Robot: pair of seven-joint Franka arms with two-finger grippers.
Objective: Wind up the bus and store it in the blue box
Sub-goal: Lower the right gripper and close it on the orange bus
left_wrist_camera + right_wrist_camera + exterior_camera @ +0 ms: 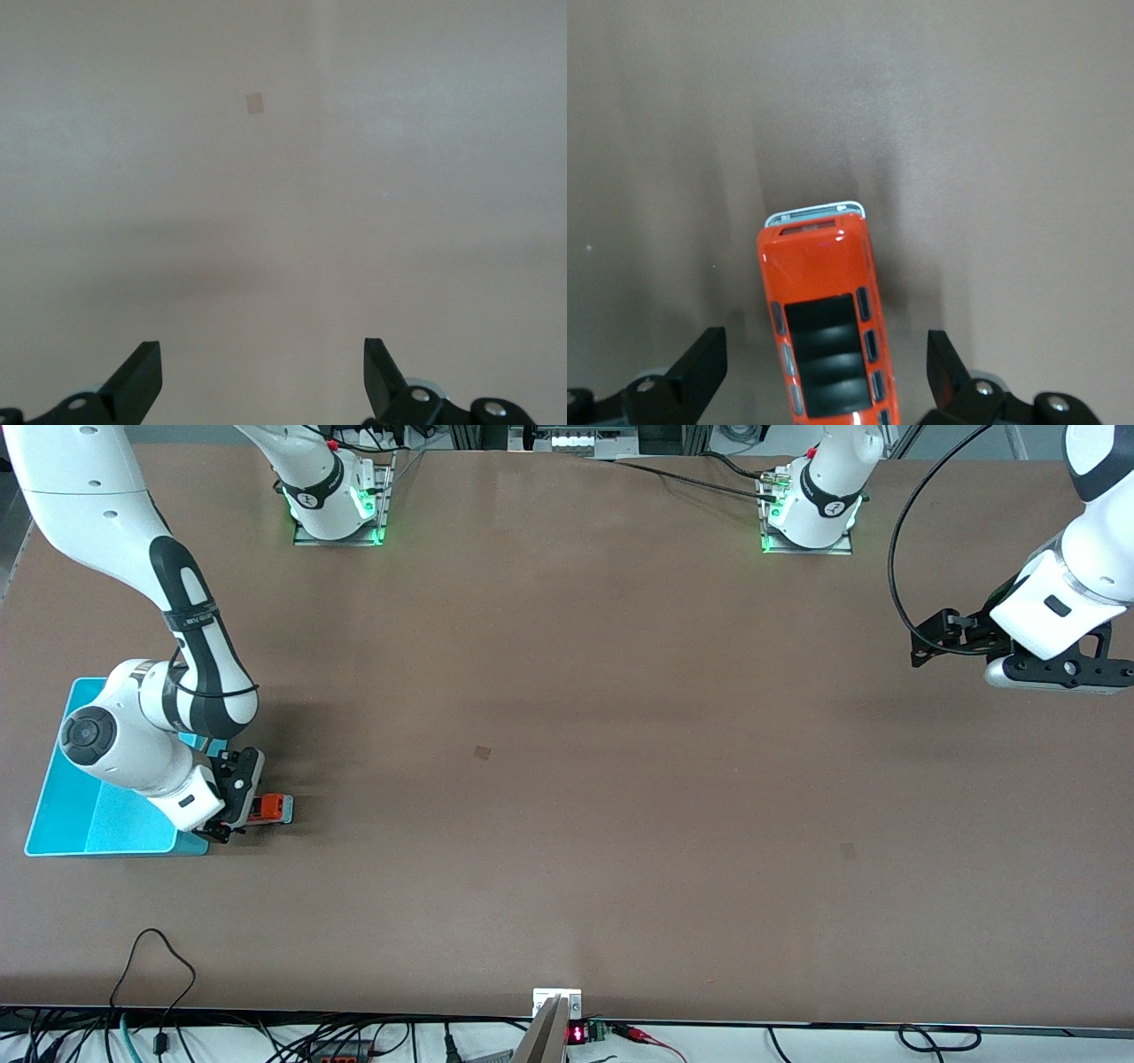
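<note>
Front view: bus (270, 808) on table just beside blue box (97, 824). Right gripper (232, 802) spread around it, ungripped; next, close. Left gripper (930, 642) open, waiting.

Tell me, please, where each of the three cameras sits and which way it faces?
Front view: high across the table, facing both arm bases; shows both arms, the bus beside the blue box.
Left wrist view: on the waiting left arm, looking down past the open left pincer at bare table.
Right wrist view: on the right arm, looking down past the open right pincer, which straddles the bus.
Shared: front and right wrist views both show the bus.
</note>
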